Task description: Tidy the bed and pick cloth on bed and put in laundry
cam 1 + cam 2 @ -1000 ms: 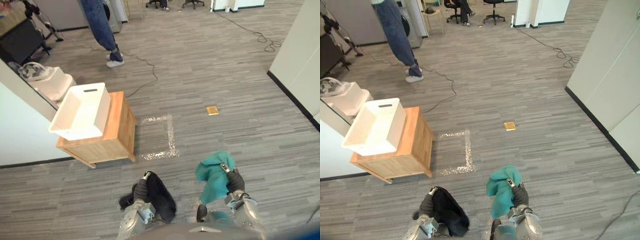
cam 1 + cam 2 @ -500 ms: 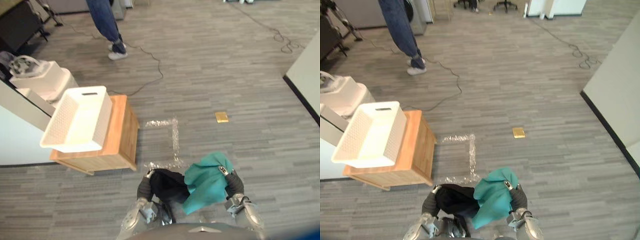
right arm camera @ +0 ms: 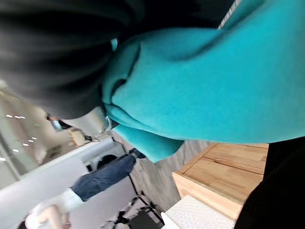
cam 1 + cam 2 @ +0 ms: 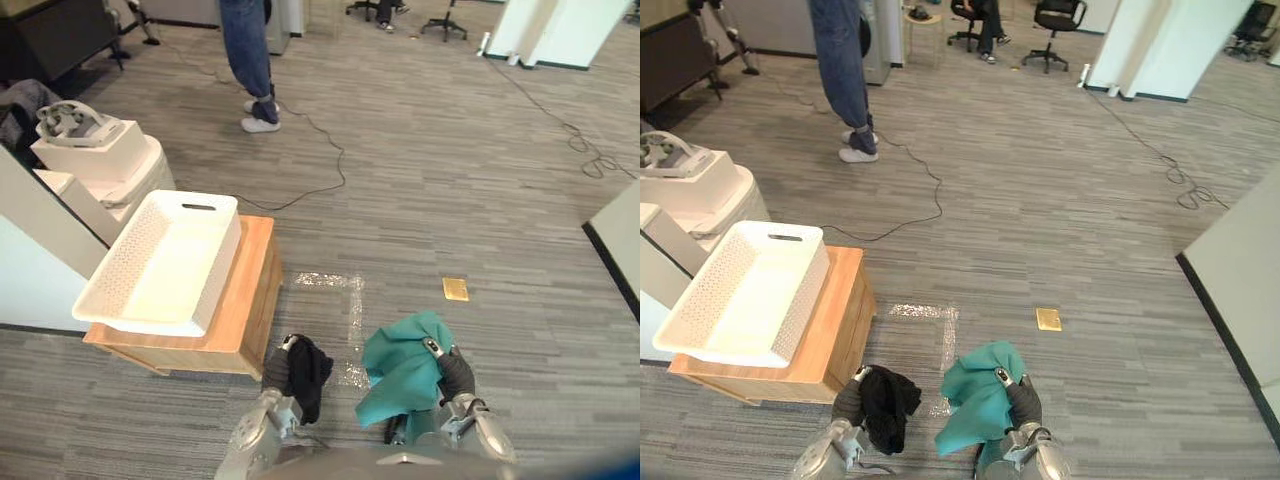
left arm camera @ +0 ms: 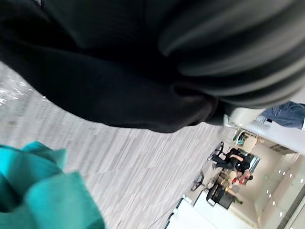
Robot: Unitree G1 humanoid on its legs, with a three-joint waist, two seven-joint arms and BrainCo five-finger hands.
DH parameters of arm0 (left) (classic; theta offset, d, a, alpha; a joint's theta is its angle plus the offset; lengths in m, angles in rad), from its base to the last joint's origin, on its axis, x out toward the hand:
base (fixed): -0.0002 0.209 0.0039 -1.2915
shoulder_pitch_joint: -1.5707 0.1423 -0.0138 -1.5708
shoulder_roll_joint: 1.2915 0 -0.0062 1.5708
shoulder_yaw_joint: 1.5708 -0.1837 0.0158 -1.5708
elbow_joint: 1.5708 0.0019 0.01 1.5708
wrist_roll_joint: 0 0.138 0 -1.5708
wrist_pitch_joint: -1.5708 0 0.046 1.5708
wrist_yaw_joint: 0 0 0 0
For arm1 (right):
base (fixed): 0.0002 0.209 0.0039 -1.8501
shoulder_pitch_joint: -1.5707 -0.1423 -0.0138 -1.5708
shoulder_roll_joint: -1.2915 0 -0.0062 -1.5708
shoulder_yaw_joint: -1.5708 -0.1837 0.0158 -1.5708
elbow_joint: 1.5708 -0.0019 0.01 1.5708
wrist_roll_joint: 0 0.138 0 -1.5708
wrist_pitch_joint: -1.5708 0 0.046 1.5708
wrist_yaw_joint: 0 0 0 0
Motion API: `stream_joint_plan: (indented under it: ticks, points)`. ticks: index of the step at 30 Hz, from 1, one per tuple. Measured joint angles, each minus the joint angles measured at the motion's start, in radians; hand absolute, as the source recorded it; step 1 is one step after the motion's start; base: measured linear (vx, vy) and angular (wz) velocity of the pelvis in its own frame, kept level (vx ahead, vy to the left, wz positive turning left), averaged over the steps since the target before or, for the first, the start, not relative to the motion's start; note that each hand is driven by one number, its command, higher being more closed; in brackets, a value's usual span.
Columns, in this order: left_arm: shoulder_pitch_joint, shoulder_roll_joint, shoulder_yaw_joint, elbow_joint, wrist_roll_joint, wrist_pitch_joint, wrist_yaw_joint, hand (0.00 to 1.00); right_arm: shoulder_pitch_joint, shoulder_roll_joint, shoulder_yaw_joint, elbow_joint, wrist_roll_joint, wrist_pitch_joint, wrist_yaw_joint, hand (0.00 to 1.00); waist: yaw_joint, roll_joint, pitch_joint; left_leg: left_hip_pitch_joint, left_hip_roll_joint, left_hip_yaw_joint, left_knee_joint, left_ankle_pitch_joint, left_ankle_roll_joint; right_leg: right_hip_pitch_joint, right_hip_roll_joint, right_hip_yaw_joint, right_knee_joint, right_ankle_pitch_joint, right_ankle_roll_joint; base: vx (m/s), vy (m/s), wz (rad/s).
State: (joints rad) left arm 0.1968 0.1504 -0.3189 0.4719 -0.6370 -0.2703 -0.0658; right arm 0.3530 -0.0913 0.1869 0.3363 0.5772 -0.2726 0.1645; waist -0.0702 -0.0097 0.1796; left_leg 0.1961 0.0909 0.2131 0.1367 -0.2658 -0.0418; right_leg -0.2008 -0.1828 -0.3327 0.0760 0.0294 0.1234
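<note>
Clearly the white basket point(image 4: 221, 268) lies forward-left, nearer the left hand point(image 4: 279, 371) fisted on black cloth point(image 4: 310, 372) than the right hand point(image 4: 455, 375) clutching teal cloth point(image 4: 395, 375).

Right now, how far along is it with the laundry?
Picking up looks done: the left robot hand grips a black cloth, and the right robot hand grips a teal cloth. Left to do: drop both into the empty-looking white basket on the wooden cabinet.
</note>
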Motion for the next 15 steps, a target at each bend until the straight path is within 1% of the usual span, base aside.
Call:
stream_joint_plan:
  ticks: [1, 2, 3, 4, 5, 6, 7, 8, 9, 10, 11, 12, 13, 14, 15]
  points:
    - [0.003, 0.004, -0.001, 0.0, 0.0, -0.001, 0.0, 1.0, 0.0, 0.002, 0.002, 0.0, 0.0, -0.001, 0.0, 1.0, 0.003, -0.012, 0.006, 0.014, -0.001, -0.009, 0.001, -0.013, -0.019, 0.001, -0.008, 0.03, -0.023, 0.009, 0.005, 0.37, -0.347, 0.71]
    - [0.025, 0.026, -0.007, -0.01, 0.0, -0.008, 0.001, 1.0, 0.01, 0.011, 0.01, -0.004, 0.0, -0.005, 0.001, 1.0, 0.005, -0.058, 0.0, 0.04, -0.008, -0.033, 0.006, -0.045, -0.052, 0.012, -0.034, 0.093, -0.025, -0.01, 0.019, 0.37, -0.428, 0.66]
    - [0.029, 0.035, -0.019, -0.007, 0.0, -0.009, 0.006, 1.0, 0.022, 0.015, 0.011, -0.005, 0.001, -0.007, 0.001, 1.0, 0.004, -0.044, 0.013, 0.068, 0.021, -0.043, 0.016, -0.067, -0.072, 0.018, -0.011, 0.105, 0.031, 0.071, 0.012, 0.36, -0.441, 0.76]
    - [0.033, 0.029, -0.029, -0.011, 0.0, -0.01, 0.007, 1.0, 0.023, 0.005, 0.009, -0.007, 0.002, -0.01, 0.001, 1.0, 0.003, -0.02, 0.013, 0.069, 0.06, -0.046, 0.021, -0.073, -0.082, 0.02, 0.022, 0.11, 0.058, 0.065, 0.001, 0.44, -0.503, 0.79]
    - [0.041, 0.015, -0.042, -0.016, 0.0, -0.022, 0.005, 1.0, 0.008, -0.011, 0.008, -0.008, 0.01, -0.02, 0.001, 1.0, 0.004, 0.02, 0.011, 0.07, 0.105, -0.041, 0.019, -0.07, -0.082, 0.025, 0.066, 0.115, 0.086, 0.042, -0.037, 0.38, -0.393, 0.7]
    - [0.043, 0.007, -0.042, -0.017, 0.0, -0.031, 0.005, 1.0, 0.002, -0.015, 0.007, -0.007, 0.01, -0.021, 0.001, 1.0, 0.006, 0.033, 0.011, 0.074, 0.12, -0.034, 0.013, -0.058, -0.08, 0.028, 0.079, 0.109, 0.098, 0.028, -0.057, 0.38, -0.355, 0.58]
    - [0.052, -0.001, -0.038, -0.017, 0.0, -0.046, 0.008, 1.0, -0.014, -0.018, 0.009, -0.006, 0.01, -0.021, 0.002, 1.0, 0.009, 0.056, 0.007, 0.083, 0.143, -0.03, 0.011, -0.016, -0.089, 0.036, 0.095, 0.09, 0.117, 0.0, -0.083, 0.28, -0.265, 0.31]
    - [0.06, -0.007, -0.024, -0.018, -0.002, -0.052, 0.015, 1.0, -0.035, -0.026, 0.013, -0.006, 0.01, -0.021, 0.005, 1.0, 0.01, 0.056, 0.007, 0.077, 0.157, -0.033, 0.037, 0.004, -0.091, 0.045, 0.102, 0.077, 0.124, -0.018, -0.094, 0.27, -0.282, 0.26]
    - [0.079, -0.011, -0.007, -0.018, -0.013, -0.055, 0.032, 1.0, -0.058, -0.026, 0.019, -0.007, 0.01, -0.021, 0.015, 1.0, 0.021, 0.054, 0.01, 0.048, 0.175, -0.039, 0.123, 0.019, -0.077, 0.069, 0.109, 0.067, 0.123, -0.037, -0.099, 0.19, -0.246, 0.24]
    - [0.08, -0.019, 0.016, -0.02, -0.021, -0.055, 0.038, 1.0, -0.074, -0.03, 0.021, -0.008, 0.009, -0.021, 0.031, 1.0, 0.03, 0.054, 0.012, -0.012, 0.195, -0.059, 0.26, 0.033, -0.056, 0.1, 0.113, 0.049, 0.111, -0.048, -0.105, 0.2, -0.263, 0.32]
    - [0.081, -0.023, 0.026, -0.025, -0.022, -0.055, 0.045, 1.0, -0.083, -0.036, 0.021, -0.011, 0.009, -0.021, 0.038, 1.0, 0.029, 0.059, 0.016, -0.054, 0.214, -0.062, 0.35, 0.048, -0.049, 0.127, 0.119, 0.032, 0.092, -0.052, -0.109, 0.19, -0.204, 0.53]
    - [0.089, -0.028, 0.037, -0.05, -0.022, -0.055, 0.053, 1.0, -0.079, -0.048, 0.02, -0.029, 0.006, -0.017, 0.05, 1.0, 0.028, 0.076, 0.027, -0.119, 0.265, -0.051, 0.502, 0.089, -0.042, 0.189, 0.138, -0.002, 0.045, -0.054, -0.111, 0.17, -0.132, 0.6]
    - [0.105, -0.03, 0.052, -0.079, -0.023, -0.055, 0.055, 1.0, -0.076, -0.059, 0.021, -0.036, 0.002, -0.013, 0.061, 1.0, 0.031, 0.08, 0.031, -0.154, 0.298, -0.028, 0.576, 0.109, -0.035, 0.225, 0.146, -0.024, 0.018, -0.056, -0.114, 0.19, -0.083, 0.66]
    - [0.113, -0.031, 0.063, -0.101, -0.028, -0.055, 0.056, 1.0, -0.08, -0.075, 0.02, -0.038, -0.006, -0.006, 0.068, 1.0, 0.033, 0.086, 0.026, -0.183, 0.311, 0.003, 0.603, 0.11, -0.032, 0.25, 0.145, -0.048, -0.003, -0.057, -0.116, 0.2, -0.039, 0.7]
    - [0.112, -0.032, 0.079, -0.125, -0.04, -0.053, 0.054, 1.0, -0.087, -0.091, 0.013, -0.044, -0.012, -0.001, 0.071, 1.0, 0.033, 0.094, 0.021, -0.217, 0.306, 0.058, 0.599, 0.099, -0.019, 0.268, 0.133, -0.08, -0.023, -0.057, -0.117, 0.2, -0.011, 0.71]
